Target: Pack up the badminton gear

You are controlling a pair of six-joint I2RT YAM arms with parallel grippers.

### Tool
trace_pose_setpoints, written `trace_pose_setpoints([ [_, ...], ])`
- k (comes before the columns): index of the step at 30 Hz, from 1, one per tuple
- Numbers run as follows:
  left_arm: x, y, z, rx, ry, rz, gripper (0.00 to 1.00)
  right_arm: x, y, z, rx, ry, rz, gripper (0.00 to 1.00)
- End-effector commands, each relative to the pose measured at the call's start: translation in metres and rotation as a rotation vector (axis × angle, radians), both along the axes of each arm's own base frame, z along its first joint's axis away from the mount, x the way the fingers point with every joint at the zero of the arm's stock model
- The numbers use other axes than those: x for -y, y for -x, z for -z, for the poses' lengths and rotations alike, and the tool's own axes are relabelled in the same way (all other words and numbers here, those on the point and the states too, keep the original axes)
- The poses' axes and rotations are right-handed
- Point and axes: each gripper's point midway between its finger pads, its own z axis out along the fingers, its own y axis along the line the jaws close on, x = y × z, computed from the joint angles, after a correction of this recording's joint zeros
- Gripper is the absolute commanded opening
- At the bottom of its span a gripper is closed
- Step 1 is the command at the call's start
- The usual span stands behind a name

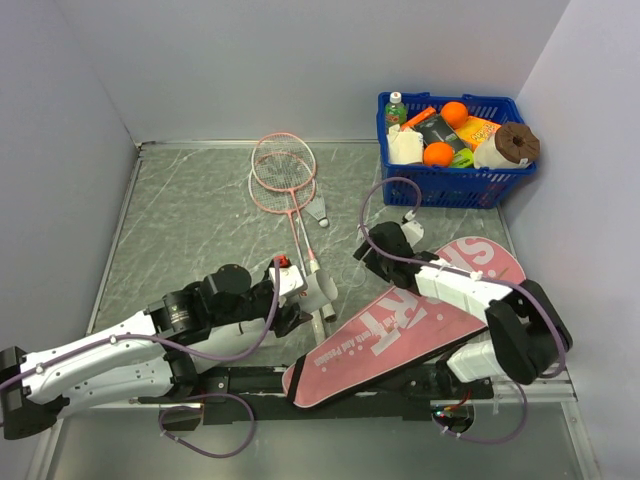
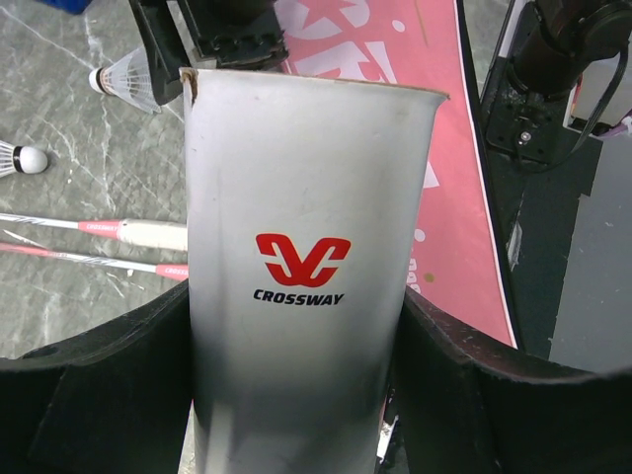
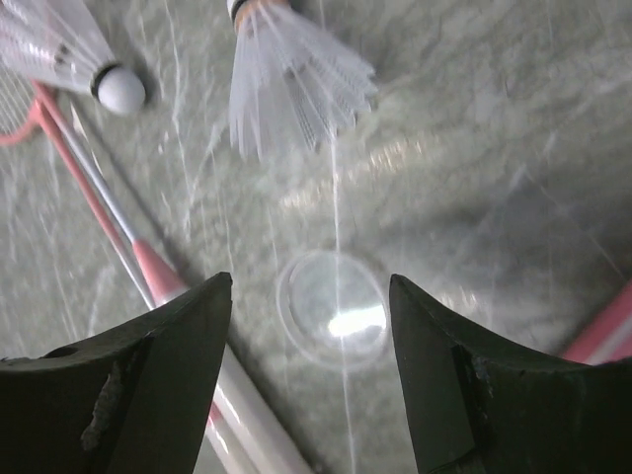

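Note:
My left gripper [image 1: 303, 297] is shut on the white tube [image 1: 320, 292], which is lettered CROSSWAY in the left wrist view [image 2: 306, 197], with its open end facing the pink bag [image 1: 410, 318]. My right gripper [image 1: 366, 254] is open and empty, hovering over a clear round lid [image 3: 331, 307] on the table. Two pink rackets [image 1: 283, 170] lie crossed at the back middle, handles toward me. A white shuttlecock [image 1: 320, 210] lies beside them. The right wrist view shows two shuttlecocks, one [image 3: 293, 79] just ahead of the fingers and another [image 3: 59, 49] at the far left.
A blue basket [image 1: 452, 185] of groceries stands at the back right corner. Racket shafts and a pale handle [image 3: 247, 415] run under my right gripper's left finger. The bag lies under the right arm's forearm, beside the tube.

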Motion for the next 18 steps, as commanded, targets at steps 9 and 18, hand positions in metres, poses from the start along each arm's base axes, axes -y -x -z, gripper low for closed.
trace_pose_setpoints([
  [9,0.002,0.002,-0.024,-0.001,0.071,-0.006,0.01,-0.018,-0.064,-0.014,0.206,-0.167,0.071,0.69],
  [18,0.002,0.002,-0.019,-0.006,0.059,-0.004,0.01,-0.012,-0.083,0.010,0.192,-0.156,0.112,0.50],
])
